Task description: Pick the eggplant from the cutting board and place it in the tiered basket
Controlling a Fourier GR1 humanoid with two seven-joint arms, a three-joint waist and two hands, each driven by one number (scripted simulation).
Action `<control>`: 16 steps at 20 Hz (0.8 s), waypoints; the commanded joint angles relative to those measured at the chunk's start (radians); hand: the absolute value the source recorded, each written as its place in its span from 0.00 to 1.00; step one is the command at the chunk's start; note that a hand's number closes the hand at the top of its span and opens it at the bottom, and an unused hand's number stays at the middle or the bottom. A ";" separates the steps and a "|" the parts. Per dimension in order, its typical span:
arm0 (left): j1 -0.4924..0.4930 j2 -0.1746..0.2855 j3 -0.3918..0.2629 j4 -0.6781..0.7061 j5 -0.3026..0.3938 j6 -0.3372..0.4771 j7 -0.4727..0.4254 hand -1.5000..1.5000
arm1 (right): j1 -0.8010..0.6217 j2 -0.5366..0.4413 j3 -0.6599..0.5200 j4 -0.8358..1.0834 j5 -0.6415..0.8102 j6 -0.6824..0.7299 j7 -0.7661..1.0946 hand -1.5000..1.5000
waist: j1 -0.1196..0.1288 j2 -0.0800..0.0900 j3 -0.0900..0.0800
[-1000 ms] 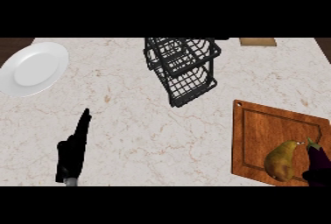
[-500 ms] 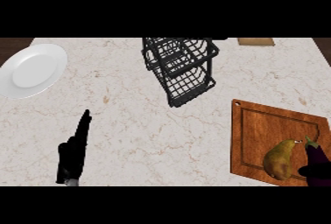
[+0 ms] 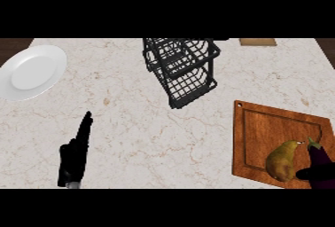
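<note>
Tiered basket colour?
The tiered basket is black wire mesh, seen best in the head view.

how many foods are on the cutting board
2: a yellowish fruit at the cutting board's lower right, the eggplant beside it at the view's edge; others may be cut off.

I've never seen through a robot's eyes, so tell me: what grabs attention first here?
The black wire tiered basket stands out at top centre on the pale marble counter. At lower right, a brown wooden cutting board carries a yellowish fruit and a dark purple eggplant, with the black right hand at its lower end.
</note>
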 commanded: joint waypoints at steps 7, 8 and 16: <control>-0.001 -0.001 0.043 0.067 0.042 -0.064 -0.011 0.50 | 0.007 0.086 0.018 0.002 0.045 -0.010 0.132 0.00 | -0.006 0.005 -0.006; 0.001 -0.035 -0.005 0.057 -0.018 -0.006 0.015 0.50 | -0.011 0.119 0.042 0.047 0.072 -0.035 0.123 1.00 | -0.003 0.006 -0.006; -0.019 -0.022 0.042 0.056 -0.007 -0.037 0.019 0.50 | -0.034 0.169 0.038 0.138 0.180 -0.010 -0.038 1.00 | -0.004 0.005 -0.005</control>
